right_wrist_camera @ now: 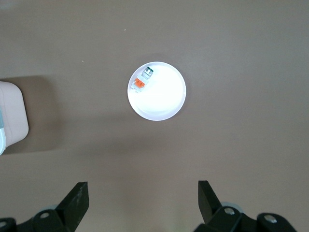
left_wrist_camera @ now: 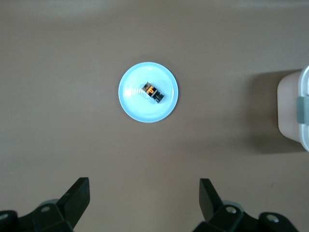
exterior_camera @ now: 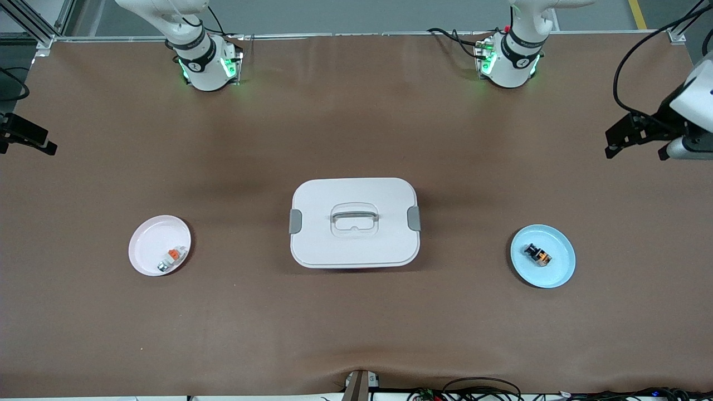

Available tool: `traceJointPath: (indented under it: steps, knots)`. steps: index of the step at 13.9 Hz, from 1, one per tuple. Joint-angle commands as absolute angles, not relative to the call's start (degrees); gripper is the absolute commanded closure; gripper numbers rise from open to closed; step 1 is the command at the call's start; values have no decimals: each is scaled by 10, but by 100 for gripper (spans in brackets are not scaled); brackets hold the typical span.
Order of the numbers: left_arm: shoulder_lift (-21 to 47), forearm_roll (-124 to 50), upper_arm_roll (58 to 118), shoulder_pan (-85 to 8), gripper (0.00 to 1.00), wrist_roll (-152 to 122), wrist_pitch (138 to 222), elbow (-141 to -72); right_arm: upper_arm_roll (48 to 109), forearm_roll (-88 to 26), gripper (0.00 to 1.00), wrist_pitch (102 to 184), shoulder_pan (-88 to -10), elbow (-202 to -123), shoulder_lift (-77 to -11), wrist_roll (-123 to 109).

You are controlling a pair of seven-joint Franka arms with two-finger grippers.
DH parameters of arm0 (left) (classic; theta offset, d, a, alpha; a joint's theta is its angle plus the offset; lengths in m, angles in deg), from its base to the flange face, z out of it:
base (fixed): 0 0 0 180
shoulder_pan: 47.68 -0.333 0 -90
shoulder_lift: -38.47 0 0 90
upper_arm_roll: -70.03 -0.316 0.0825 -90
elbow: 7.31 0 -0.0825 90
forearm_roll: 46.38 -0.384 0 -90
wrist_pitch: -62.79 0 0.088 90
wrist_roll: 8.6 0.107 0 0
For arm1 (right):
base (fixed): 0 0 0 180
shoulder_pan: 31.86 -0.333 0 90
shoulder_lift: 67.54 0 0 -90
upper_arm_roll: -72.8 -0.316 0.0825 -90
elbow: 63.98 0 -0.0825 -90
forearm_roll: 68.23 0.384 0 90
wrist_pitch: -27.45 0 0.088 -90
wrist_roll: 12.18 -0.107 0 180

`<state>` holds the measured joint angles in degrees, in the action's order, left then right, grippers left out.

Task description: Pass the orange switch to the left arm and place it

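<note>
The orange switch (exterior_camera: 537, 254), a tiny black part with an orange section, lies on a light blue plate (exterior_camera: 560, 270) toward the left arm's end of the table. It also shows in the left wrist view (left_wrist_camera: 153, 91) on that plate (left_wrist_camera: 133, 101). My left gripper (exterior_camera: 635, 146) hangs open and empty high over the table at that end, its open fingers (left_wrist_camera: 77, 195) apart from the plate. My right gripper (exterior_camera: 27, 146) hangs open and empty over the right arm's end. The white box (exterior_camera: 355, 223) with grey latches stands mid-table between the plates.
A pale pink plate (exterior_camera: 146, 248) toward the right arm's end holds a tiny white-grey piece with an orange cap (exterior_camera: 171, 257), also in the right wrist view (right_wrist_camera: 143, 80). The box edge shows in both wrist views (left_wrist_camera: 294, 111) (right_wrist_camera: 12, 116). Cables lie along the table's near edge.
</note>
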<state>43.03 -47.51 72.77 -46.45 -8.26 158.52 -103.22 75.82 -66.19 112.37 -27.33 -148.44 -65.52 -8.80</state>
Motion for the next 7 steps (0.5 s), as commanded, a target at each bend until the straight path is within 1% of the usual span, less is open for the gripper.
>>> traceJointPath:
  steps: [1, 3, 5, 7]
  knots:
    - [469, -466, 711, -447, 0, -70, 1565, -1067, 758, -657, 0, 1103, -272, -1479, -663, -102]
    - [474, -467, 702, -439, 0, -68, 1548, -1059, 760, -655, 0, 1093, -272, -1479, -663, -103]
    - [472, -467, 702, -445, 0, -59, 1541, -1037, 759, -656, 0, 1076, -275, -1479, -664, -103]
    - [463, -467, 701, -444, 0, -61, 1522, -1017, 758, -656, 0, 1077, -274, -1479, -667, -102]
